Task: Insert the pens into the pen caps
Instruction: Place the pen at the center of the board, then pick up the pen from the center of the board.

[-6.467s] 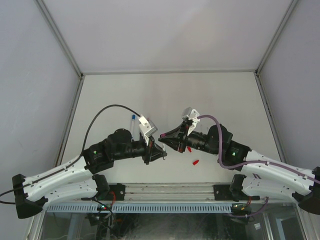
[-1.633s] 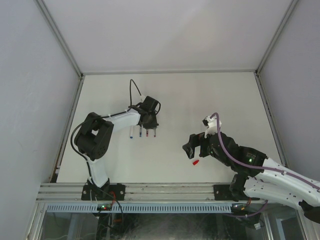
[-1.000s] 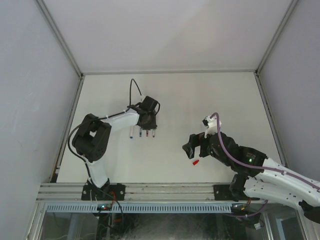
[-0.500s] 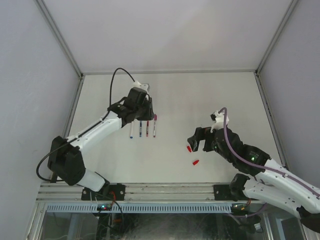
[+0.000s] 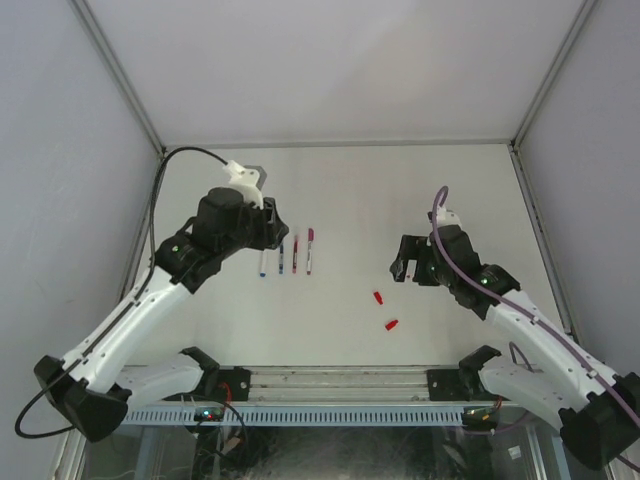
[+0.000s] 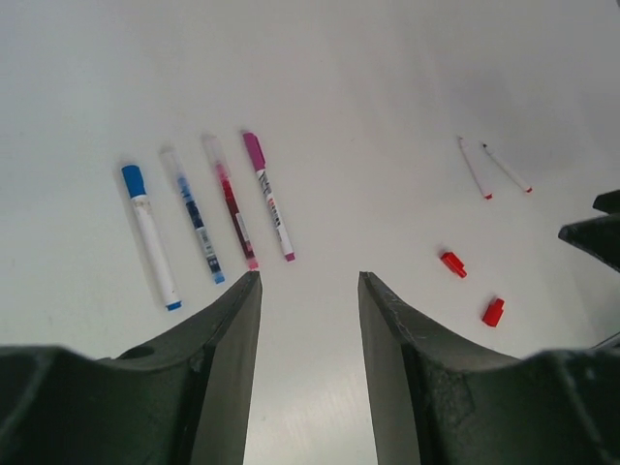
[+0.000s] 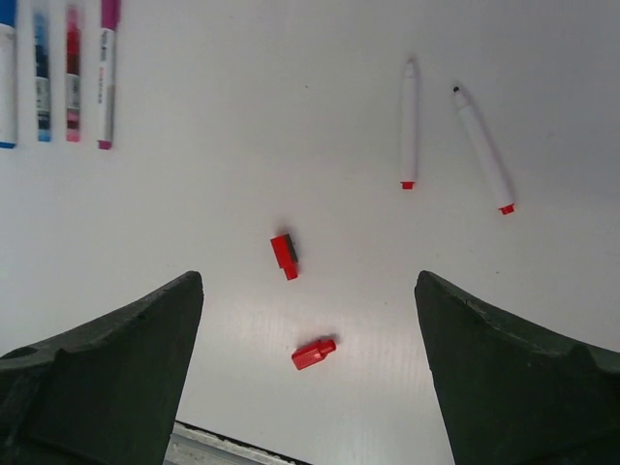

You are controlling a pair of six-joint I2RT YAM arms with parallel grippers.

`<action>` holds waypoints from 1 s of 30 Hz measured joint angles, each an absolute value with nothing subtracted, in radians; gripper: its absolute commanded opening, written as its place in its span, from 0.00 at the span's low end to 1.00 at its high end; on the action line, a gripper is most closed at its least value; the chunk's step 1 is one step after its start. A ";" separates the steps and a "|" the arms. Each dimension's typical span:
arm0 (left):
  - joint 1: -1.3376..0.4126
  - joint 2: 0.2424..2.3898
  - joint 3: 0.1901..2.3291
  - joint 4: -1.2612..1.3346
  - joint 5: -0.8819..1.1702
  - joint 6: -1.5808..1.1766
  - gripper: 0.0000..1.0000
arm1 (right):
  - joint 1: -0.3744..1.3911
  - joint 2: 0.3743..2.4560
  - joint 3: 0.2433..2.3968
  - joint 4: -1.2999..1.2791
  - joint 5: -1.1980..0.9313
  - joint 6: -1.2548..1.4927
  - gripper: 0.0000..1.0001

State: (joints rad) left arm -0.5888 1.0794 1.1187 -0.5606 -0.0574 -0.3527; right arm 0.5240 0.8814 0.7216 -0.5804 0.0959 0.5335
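Left claw (image 6: 308,291) part-open and empty, by the row of four pens (image 6: 150,237) on the table (image 5: 350,190). Right claw (image 7: 308,286) wide and empty over two bare pens (image 7: 409,126). They look light, stiff and prone to rolling, so pinch mid-barrel. They lie near-parallel, tips away from the bases. Two red caps (image 7: 284,256) lie nearer, tiny, likely to skid.

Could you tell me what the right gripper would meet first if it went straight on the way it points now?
Probably the farther red cap, lying nearly midway ahead of the right gripper, or the table just beside it; depth is unclear.
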 measured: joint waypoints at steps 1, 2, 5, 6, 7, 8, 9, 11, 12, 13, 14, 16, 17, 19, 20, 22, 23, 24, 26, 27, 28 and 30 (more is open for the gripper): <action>-0.589 1.056 1.109 -0.567 -0.060 -0.347 0.51 | 0.508 0.905 0.723 -0.581 0.088 0.527 0.89; -0.589 1.033 1.098 -0.574 -0.066 -0.344 0.51 | 0.497 0.928 0.723 -0.580 0.081 0.521 0.88; -0.579 0.985 1.071 -0.593 -0.075 -0.335 0.51 | 0.464 0.986 0.724 -0.581 0.072 0.508 0.88; -0.570 0.976 1.065 -0.598 -0.073 -0.331 0.50 | 0.451 1.007 0.727 -0.582 0.070 0.503 0.88; -0.558 0.972 1.060 -0.602 -0.070 -0.329 0.50 | 0.442 1.024 0.729 -0.580 0.069 0.496 0.88; -0.542 0.970 1.056 -0.606 -0.066 -0.329 0.50 | 0.434 1.036 0.731 -0.580 0.069 0.492 0.88; -0.530 0.970 1.052 -0.606 -0.063 -0.329 0.50 | 0.427 1.048 0.733 -0.581 0.068 0.487 0.88; -0.505 0.965 1.033 -0.606 -0.057 -0.329 0.51 | 0.412 1.082 0.746 -0.581 0.068 0.476 0.89; -0.494 0.960 1.025 -0.607 -0.057 -0.329 0.50 | 0.407 1.100 0.754 -0.579 0.069 0.470 0.89; -0.485 0.955 1.016 -0.608 -0.056 -0.329 0.50 | 0.405 1.116 0.762 -0.579 0.070 0.466 0.90; -0.480 0.948 1.010 -0.609 -0.056 -0.329 0.51 | 0.403 1.133 0.768 -0.576 0.073 0.461 0.91; -0.470 0.929 0.999 -0.609 -0.058 -0.328 0.52 | 0.402 1.162 0.776 -0.572 0.078 0.455 0.92; -0.468 0.916 0.994 -0.608 -0.060 -0.328 0.54 | 0.399 1.174 0.778 -0.570 0.078 0.452 0.93; -0.468 0.889 0.984 -0.605 -0.070 -0.326 0.56 | 0.391 1.192 0.778 -0.566 0.078 0.448 0.94; -0.468 0.873 0.977 -0.603 -0.076 -0.325 0.56 | 0.385 1.200 0.778 -0.564 0.078 0.447 0.94; -0.468 0.846 0.965 -0.601 -0.085 -0.324 0.56 | 0.372 1.213 0.778 -0.555 0.077 0.440 0.94; -0.468 0.837 0.961 -0.601 -0.087 -0.324 0.56 | 0.366 1.217 0.778 -0.550 0.076 0.438 0.94; -0.468 0.831 0.961 -0.601 -0.091 -0.324 0.56 | 0.360 1.223 0.778 -0.543 0.075 0.434 0.94; -0.468 0.829 0.961 -0.596 -0.095 -0.321 0.56 | 0.350 1.233 0.779 -0.534 0.073 0.427 0.92; -0.468 0.830 0.961 -0.594 -0.095 -0.321 0.56 | 0.347 1.238 0.781 -0.532 0.070 0.426 0.91; -0.468 0.831 0.961 -0.593 -0.095 -0.321 0.56 | 0.344 1.248 0.786 -0.533 0.069 0.424 0.89; -0.468 0.833 0.961 -0.593 -0.095 -0.321 0.56 | 0.341 1.266 0.798 -0.533 0.069 0.420 0.85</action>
